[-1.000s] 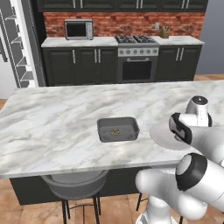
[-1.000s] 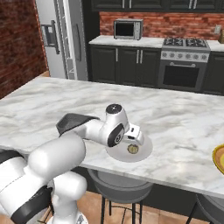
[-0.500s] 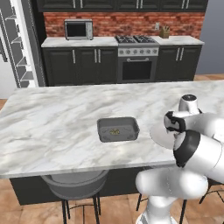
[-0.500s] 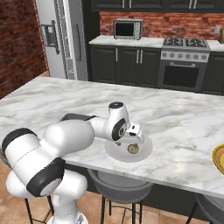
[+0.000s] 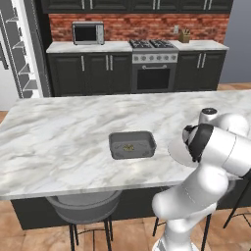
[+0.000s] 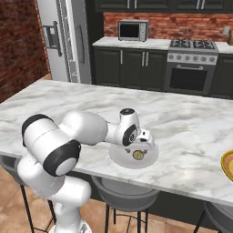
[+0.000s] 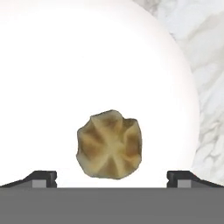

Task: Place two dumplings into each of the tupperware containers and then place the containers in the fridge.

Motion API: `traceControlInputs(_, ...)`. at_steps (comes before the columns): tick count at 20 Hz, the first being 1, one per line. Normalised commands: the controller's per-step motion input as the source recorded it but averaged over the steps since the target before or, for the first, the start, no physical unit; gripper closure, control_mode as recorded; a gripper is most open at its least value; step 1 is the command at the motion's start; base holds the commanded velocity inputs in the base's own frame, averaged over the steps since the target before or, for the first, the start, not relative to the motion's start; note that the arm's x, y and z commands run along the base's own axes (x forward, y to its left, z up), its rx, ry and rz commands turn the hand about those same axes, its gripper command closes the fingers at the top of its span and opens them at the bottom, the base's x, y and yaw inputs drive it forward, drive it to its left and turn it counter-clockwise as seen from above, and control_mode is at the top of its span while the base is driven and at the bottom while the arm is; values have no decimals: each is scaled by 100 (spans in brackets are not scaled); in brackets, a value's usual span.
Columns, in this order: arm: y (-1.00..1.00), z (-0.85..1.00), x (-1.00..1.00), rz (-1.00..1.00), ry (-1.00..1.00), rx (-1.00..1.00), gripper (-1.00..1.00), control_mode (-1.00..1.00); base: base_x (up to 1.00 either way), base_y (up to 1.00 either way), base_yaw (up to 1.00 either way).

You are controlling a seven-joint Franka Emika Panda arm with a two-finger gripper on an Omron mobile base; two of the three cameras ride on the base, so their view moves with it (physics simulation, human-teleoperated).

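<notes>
A tan dumpling [image 7: 109,144] lies on the round white plate [image 7: 87,65], straight below my gripper [image 7: 112,177]. The gripper is open, with a fingertip [image 7: 41,176] at each side of the dumpling and not touching it. From the right base view the gripper [image 6: 142,146] hangs low over the same dumpling [image 6: 138,155] near the island's front edge. A grey tupperware container [image 5: 131,145] sits mid-island to the left of the plate, with dumpling pieces [image 5: 129,147] inside. The fridge [image 6: 63,41] stands at the back left.
A yellow-rimmed plate [image 6: 226,164] lies at the island's right edge. My arm covers most of the white plate [image 5: 177,149] in the left base view. Stools [image 5: 86,206] stand under the island's front edge. Stove and microwave line the back wall.
The arm's elbow has swung in closer to the plate. The hand stays over the dumpling on the white plate, jaws still open.
</notes>
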Motion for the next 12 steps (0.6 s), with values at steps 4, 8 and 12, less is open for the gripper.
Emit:
traceControlInputs(4, -3, -35, 8, 2, 0, 0, -100, -100, 0, 0, 0)
traceControlInputs(8, 0, -28, 0, 2, 0, 0, -100, -100, 0, 0, 0)
traceControlInputs(12, -2, -26, 2, 2, 0, 0, -100, -100, 0, 0, 0)
